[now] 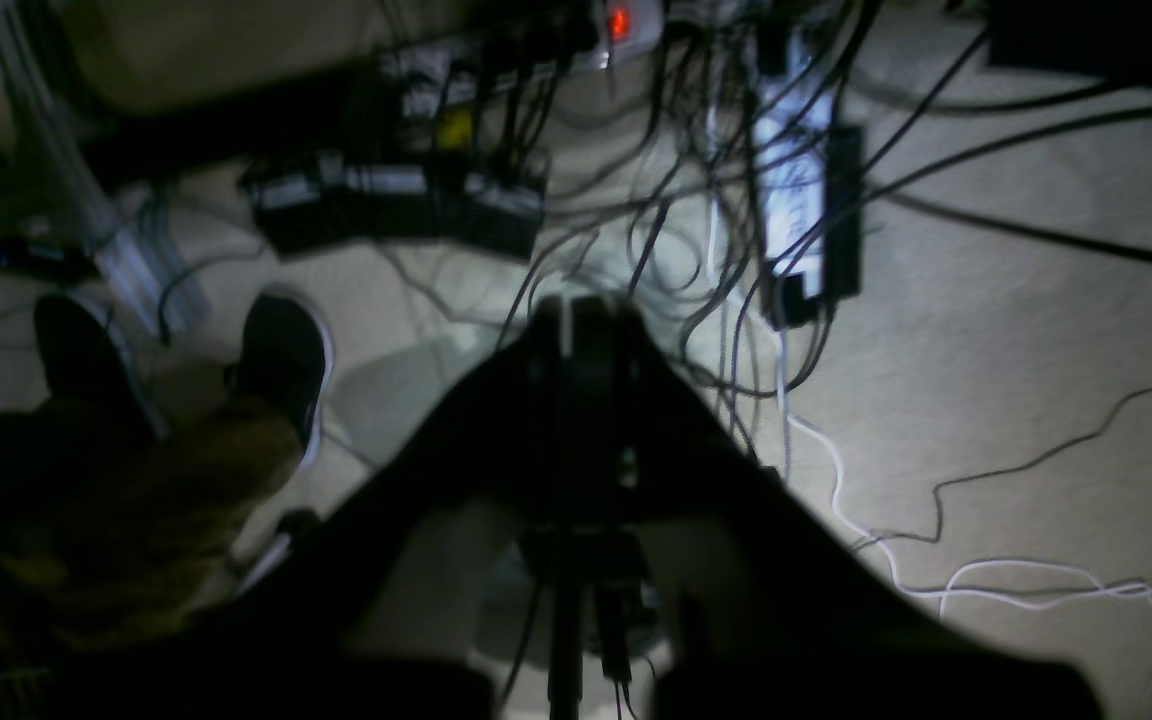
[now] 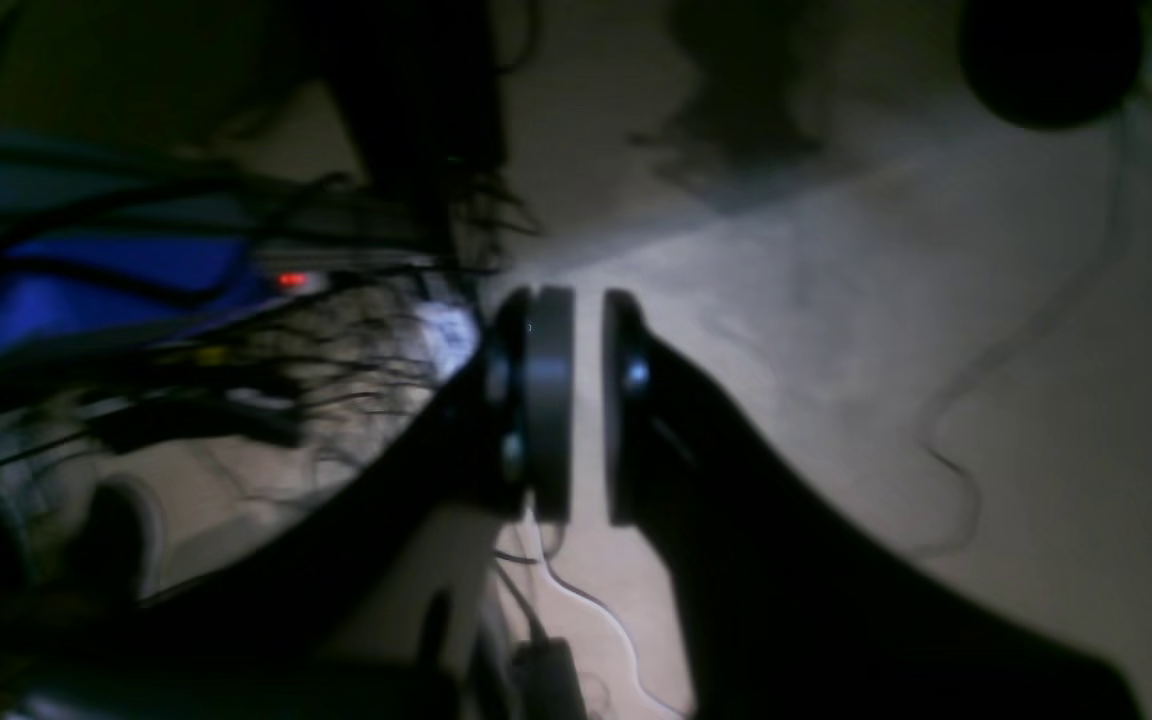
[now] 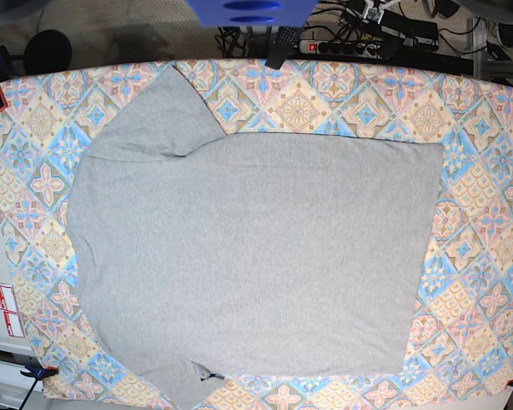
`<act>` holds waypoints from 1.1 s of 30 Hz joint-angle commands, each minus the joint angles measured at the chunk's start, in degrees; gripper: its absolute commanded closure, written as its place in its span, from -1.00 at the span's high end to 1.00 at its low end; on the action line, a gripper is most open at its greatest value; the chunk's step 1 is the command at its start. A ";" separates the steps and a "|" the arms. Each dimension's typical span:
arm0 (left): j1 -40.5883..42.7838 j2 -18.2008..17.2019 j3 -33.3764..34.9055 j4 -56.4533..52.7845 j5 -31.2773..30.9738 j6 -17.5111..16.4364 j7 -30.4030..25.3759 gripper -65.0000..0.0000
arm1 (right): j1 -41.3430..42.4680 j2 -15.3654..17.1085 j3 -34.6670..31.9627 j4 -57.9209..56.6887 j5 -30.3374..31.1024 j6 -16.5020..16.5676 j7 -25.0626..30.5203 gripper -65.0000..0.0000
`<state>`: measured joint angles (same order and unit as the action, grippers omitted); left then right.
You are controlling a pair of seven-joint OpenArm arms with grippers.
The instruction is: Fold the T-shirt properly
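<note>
The grey T-shirt (image 3: 256, 256) lies spread flat on the diamond-patterned tablecloth (image 3: 483, 213) in the base view, plain side up, with no lettering showing. Its sleeves lie at the upper left and lower left and its hem is at the right. My left gripper (image 1: 566, 320) is shut and empty, off the table and pointing down at a floor full of cables. My right gripper (image 2: 588, 400) also hangs over the floor, its jaws a narrow gap apart with nothing between them. Neither gripper is near the shirt.
A power strip (image 3: 342, 44) and cables (image 1: 726, 200) lie on the floor behind the table's far edge. A person's shoes (image 1: 281, 350) stand on the floor in the left wrist view. Clamps (image 3: 36, 371) hold the cloth at the table's left corners.
</note>
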<state>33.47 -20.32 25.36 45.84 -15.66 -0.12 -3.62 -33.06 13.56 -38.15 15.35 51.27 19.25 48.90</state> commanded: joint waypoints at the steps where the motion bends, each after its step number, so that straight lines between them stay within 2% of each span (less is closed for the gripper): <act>1: 2.09 -0.91 -0.18 2.73 -0.21 -0.10 -0.73 -1.00 | -1.27 1.51 0.39 1.39 0.82 0.05 3.18 -0.85; 5: 6.57 -2.59 -1.32 11.87 -0.21 -0.10 -0.65 -1.00 | -3.64 2.92 0.48 5.79 0.82 0.05 7.58 -0.85; 10: 12.81 -2.41 -8.53 22.86 0.23 -0.10 -0.65 -1.00 | -5.05 3.10 0.48 7.46 0.82 0.05 8.55 -0.85; 12: 14.83 -2.41 -10.20 26.73 0.32 -0.10 -0.65 -1.00 | -5.58 3.10 0.57 7.46 0.82 0.05 10.83 -0.85; 16: 17.82 -2.41 -12.31 32.35 0.32 -0.10 -0.65 -1.00 | -7.51 3.01 0.57 10.01 0.82 0.14 17.34 -0.85; 22: 19.58 -2.59 -12.75 37.63 0.32 -0.10 -0.65 -1.00 | -8.74 4.24 0.13 14.32 0.82 0.23 21.38 -0.84; 26: 20.02 -2.59 -12.75 40.44 0.41 -0.10 -0.65 -1.00 | -8.74 5.91 0.74 17.30 -1.20 5.68 21.82 -0.84; 33: 20.37 -2.59 -12.75 44.22 0.41 -0.01 -0.56 -1.00 | -11.03 6.97 9.62 25.74 -7.97 6.21 22.17 -0.84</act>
<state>52.86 -22.57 12.75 89.47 -15.35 -0.21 -3.22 -42.06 19.66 -28.82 41.23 42.92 25.30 69.34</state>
